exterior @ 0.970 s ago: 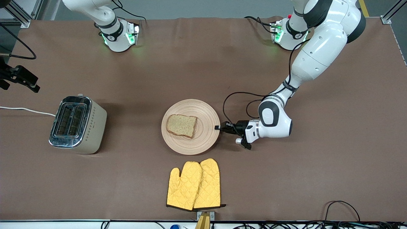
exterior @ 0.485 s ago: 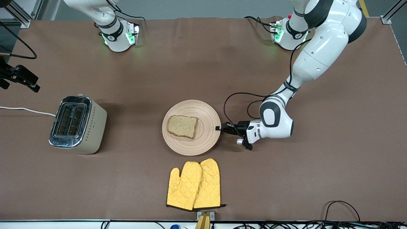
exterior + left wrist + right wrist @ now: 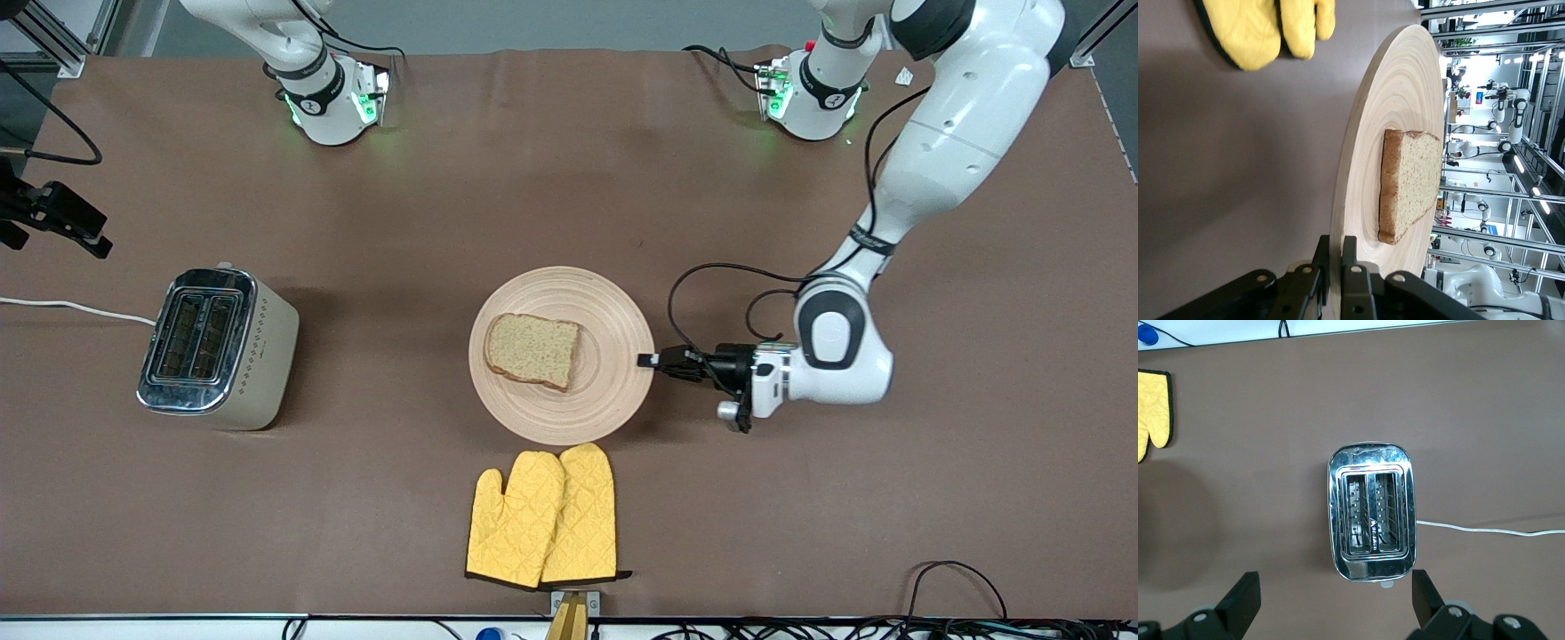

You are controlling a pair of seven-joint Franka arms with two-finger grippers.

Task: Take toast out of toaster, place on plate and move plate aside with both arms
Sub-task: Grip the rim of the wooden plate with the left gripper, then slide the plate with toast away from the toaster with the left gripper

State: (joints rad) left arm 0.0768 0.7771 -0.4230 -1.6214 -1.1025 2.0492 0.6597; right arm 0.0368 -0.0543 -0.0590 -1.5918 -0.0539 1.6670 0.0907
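My left gripper (image 3: 656,360) jaws clamp plate (image 3: 613,404) rim at 3 o'clock, toast (image 3: 532,350) aboard; right gripper (image 3: 1335,597) jaws wide above toaster (image 3: 218,348); brown desk (image 3: 889,498), mitts (image 3: 542,518) at 6.

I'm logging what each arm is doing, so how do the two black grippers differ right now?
The left gripper is shut on the rim of the round beige wooden plate, lifted well clear of the table; the right gripper is open and holds nothing. The left works at the table's middle; the right hangs above the silver toaster. Both are black and two-fingered.
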